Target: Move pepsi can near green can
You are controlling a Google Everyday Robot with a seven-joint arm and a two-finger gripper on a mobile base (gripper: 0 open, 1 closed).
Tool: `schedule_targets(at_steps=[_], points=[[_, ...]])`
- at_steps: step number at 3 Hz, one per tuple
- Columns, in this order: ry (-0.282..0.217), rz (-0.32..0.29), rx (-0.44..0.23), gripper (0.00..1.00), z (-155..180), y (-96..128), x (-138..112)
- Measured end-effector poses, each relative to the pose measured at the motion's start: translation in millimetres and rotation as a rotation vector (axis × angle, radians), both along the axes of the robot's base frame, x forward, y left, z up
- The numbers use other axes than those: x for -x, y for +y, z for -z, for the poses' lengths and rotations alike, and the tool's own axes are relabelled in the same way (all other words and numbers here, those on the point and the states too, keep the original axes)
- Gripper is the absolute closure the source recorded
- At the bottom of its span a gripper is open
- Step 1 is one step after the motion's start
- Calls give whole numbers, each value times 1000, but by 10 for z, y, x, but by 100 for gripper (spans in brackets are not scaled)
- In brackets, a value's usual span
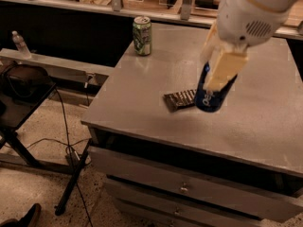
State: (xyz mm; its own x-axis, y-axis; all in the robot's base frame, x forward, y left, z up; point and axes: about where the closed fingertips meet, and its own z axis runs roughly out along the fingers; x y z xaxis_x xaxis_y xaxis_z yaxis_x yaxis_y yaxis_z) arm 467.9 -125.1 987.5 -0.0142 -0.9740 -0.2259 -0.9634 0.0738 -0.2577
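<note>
The pepsi can [211,97] is dark blue with white lettering and hangs tilted above the grey table top [156,74], right of its middle. My gripper [219,72] is shut on the pepsi can from above, its pale fingers [226,70] covering the can's upper half. The green can [142,35], green and white with a silver top, stands upright at the table's far left corner, well apart from the gripper.
A dark ribbed snack bar [180,99] lies flat on the table just left of the pepsi can. Drawers [189,188] run below the table's front edge. A plastic bottle [20,43] stands on a low shelf at left, cables trail on the floor.
</note>
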Motion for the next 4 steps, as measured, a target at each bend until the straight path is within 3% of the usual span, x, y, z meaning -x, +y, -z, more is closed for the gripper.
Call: schedule_targets(at_steps=[1,3,4], points=[[-62,25,5,100,-446,50,-342],[-216,110,-79,100,-987,226,-1080],[-217,109,-79,100,-988,232,-1084]])
